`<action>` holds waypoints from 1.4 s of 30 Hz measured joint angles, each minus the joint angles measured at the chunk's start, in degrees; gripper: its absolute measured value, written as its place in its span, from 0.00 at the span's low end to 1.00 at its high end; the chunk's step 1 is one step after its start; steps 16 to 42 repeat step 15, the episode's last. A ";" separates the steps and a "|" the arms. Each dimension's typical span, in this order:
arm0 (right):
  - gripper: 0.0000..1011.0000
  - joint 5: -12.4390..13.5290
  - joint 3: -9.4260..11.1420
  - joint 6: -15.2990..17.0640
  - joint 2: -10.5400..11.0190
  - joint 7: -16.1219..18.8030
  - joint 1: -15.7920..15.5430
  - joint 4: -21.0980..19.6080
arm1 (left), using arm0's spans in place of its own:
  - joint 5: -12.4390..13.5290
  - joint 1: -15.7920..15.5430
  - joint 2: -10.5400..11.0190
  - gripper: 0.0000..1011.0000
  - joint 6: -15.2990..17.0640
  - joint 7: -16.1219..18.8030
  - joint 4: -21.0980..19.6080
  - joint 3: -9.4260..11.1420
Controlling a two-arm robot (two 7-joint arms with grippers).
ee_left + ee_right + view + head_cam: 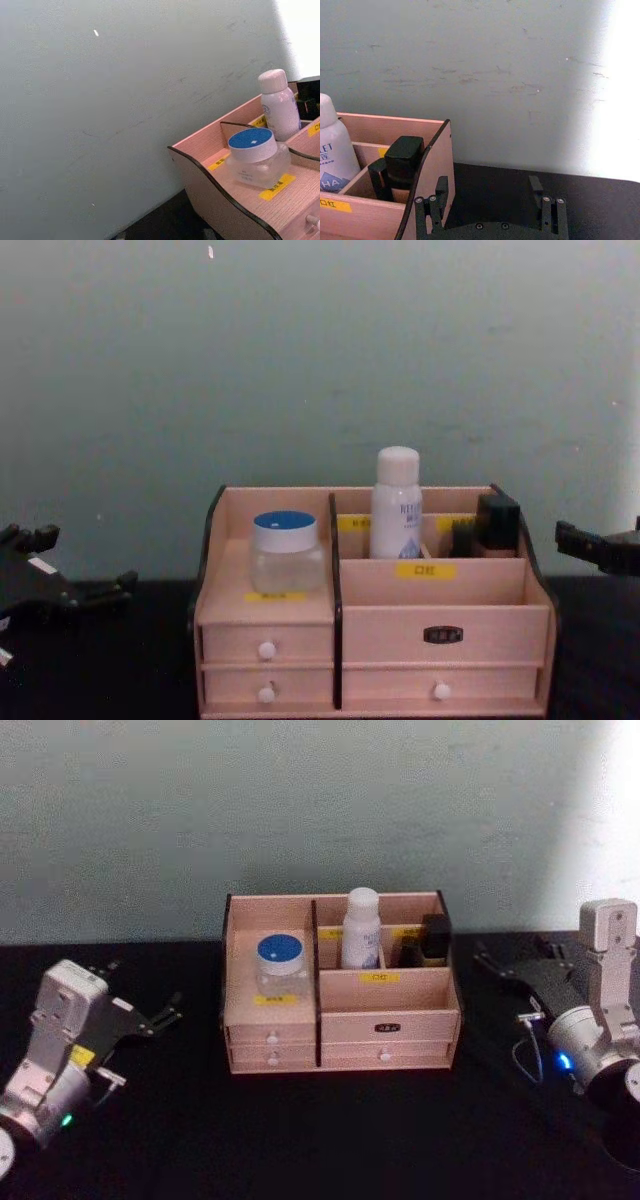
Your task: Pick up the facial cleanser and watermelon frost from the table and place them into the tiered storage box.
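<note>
The tiered storage box (385, 992) stands in the middle of the black table. In its left compartment sits the watermelon frost (279, 963), a clear jar with a blue lid, upright (254, 157) (285, 552). The facial cleanser (361, 928), a tall white bottle, stands upright in a back compartment (277, 105) (396, 502) (332, 150). My left gripper (140, 992) rests open to the left of the box, holding nothing (70, 565). To the right of the box, my right gripper (512, 958) is open and empty (487, 199).
A small dark bottle (434, 940) stands in the box's back right compartment (400, 167). A pale wall (320, 810) rises close behind the box. Bare black table (300, 1130) lies in front of the box and on both sides.
</note>
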 joint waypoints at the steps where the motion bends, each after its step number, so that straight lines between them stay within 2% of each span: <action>1: 0.99 0.00 0.00 0.00 0.00 0.00 0.00 0.00 | 0.00 0.00 0.00 0.99 0.00 0.00 0.00 0.00; 42: 0.99 0.00 0.00 0.00 0.00 0.00 0.00 0.00 | 0.00 0.00 0.00 0.99 0.00 0.00 0.00 0.00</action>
